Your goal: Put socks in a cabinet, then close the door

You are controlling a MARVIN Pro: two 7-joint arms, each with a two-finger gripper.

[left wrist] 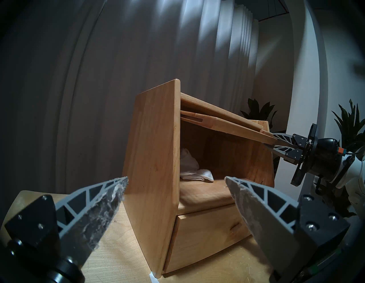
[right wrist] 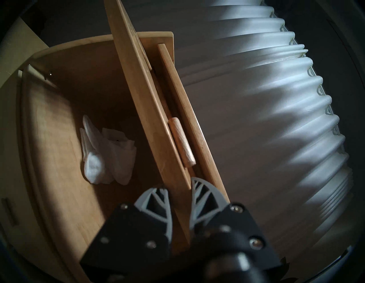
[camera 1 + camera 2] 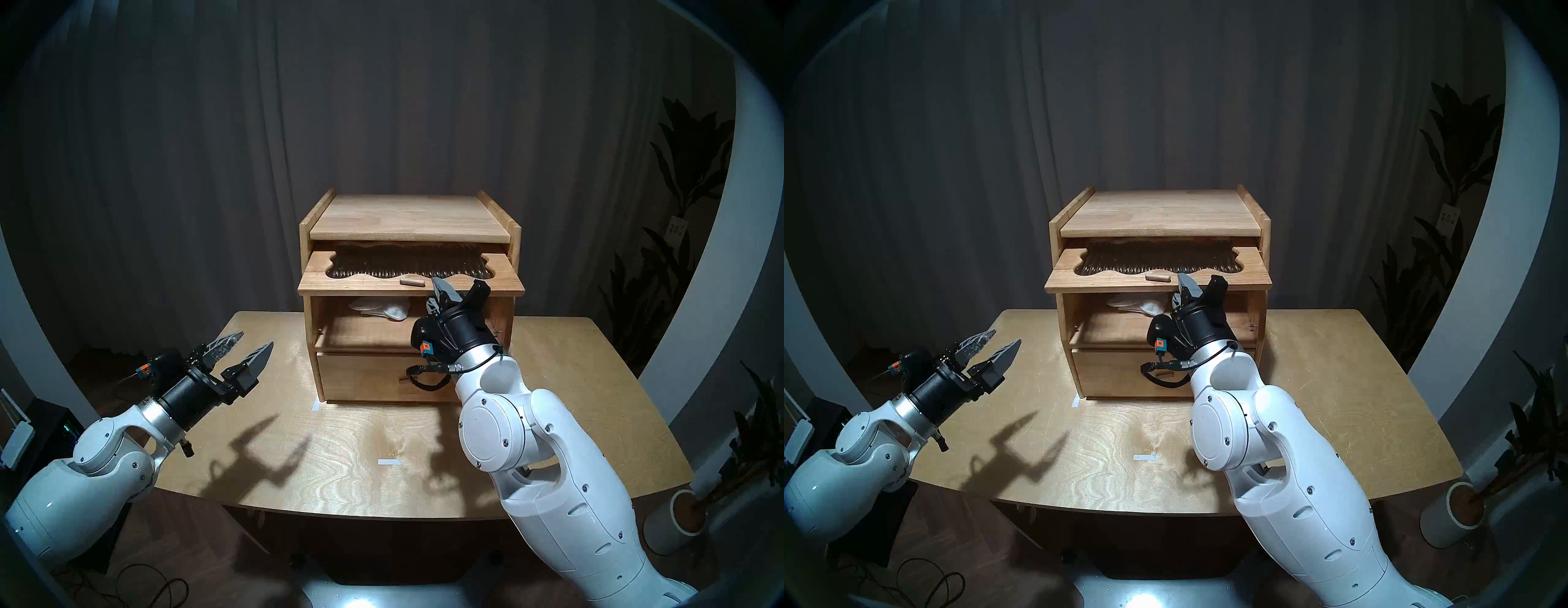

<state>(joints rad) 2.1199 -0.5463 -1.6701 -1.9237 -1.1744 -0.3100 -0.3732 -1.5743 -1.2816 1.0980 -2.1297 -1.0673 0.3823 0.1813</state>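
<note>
Head view: one cabinet (image 3: 409, 220) on one table (image 3: 297, 446), with one upper compartment and one drawer (image 3: 373, 378) below, shut. One bundle of white socks (image 3: 384, 306) lies at the compartment's back left. One door (image 3: 365, 285) is raised level under the top board. Right gripper (image 2: 179, 194) pinches the door's front edge beside its one peg handle (image 2: 181, 141). Left gripper (image 3: 246, 348) hangs spread, holding nothing, left of the cabinet.
</note>
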